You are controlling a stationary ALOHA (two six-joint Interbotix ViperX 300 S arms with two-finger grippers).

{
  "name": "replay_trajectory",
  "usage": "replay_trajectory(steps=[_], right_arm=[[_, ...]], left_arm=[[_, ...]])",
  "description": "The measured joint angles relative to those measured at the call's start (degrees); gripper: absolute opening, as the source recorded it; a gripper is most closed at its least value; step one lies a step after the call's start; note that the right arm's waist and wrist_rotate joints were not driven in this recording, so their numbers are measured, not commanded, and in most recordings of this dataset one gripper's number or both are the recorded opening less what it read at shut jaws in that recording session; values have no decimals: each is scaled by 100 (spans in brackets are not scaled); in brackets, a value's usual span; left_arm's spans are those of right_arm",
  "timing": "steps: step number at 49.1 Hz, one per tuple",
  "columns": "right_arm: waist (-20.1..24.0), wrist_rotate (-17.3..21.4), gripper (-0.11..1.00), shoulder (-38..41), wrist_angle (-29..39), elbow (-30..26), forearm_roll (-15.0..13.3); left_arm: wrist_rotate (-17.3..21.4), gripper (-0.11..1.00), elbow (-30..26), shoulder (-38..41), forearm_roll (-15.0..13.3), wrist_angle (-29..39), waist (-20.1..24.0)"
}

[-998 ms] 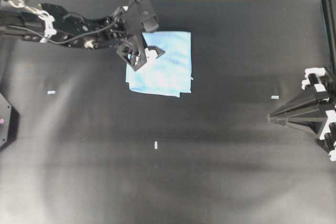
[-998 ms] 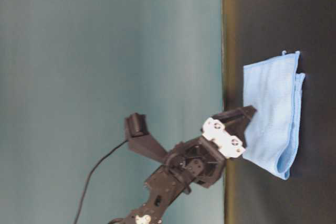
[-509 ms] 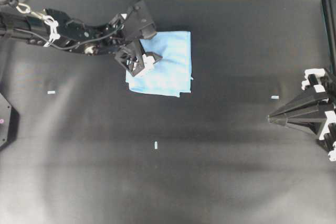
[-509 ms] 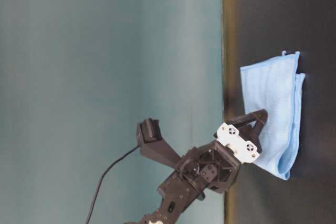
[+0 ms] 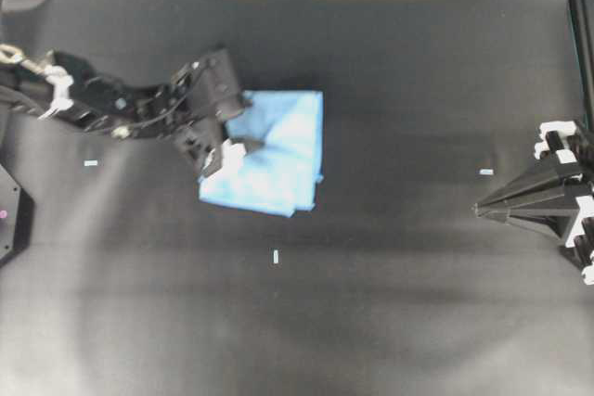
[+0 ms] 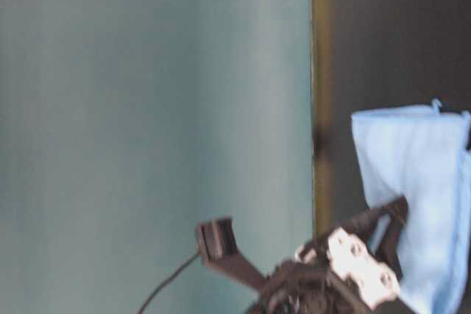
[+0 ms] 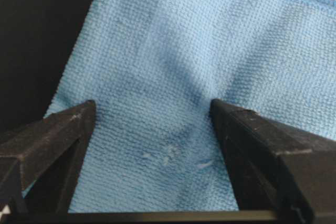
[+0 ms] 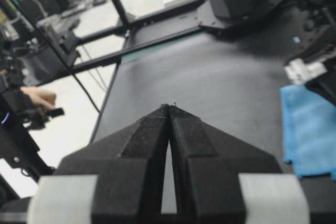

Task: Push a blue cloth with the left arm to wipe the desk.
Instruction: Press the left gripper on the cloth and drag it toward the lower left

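Overhead | left tool (image 5: 243,144) spread, pressing blue cloth (image 5: 278,150) | right tool (image 5: 478,209) together

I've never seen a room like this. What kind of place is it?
Probably a robot lab. Two black arms work over a desk covered in black sheet with small tape marks. One end effector presses on a blue cloth. Past the desk are metal frames and cables.
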Motion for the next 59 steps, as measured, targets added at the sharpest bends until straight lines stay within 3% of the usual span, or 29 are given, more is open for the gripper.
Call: replay_trajectory(steps=[30, 59], right_arm=[[0, 9, -1, -44, 0, 0, 0], [-9, 9, -1, -53, -9, 0, 0]], left_arm=[[9, 86, 1688, -1538, 0, 35, -1854], [-598, 86, 1898, -1679, 0, 35, -3551]])
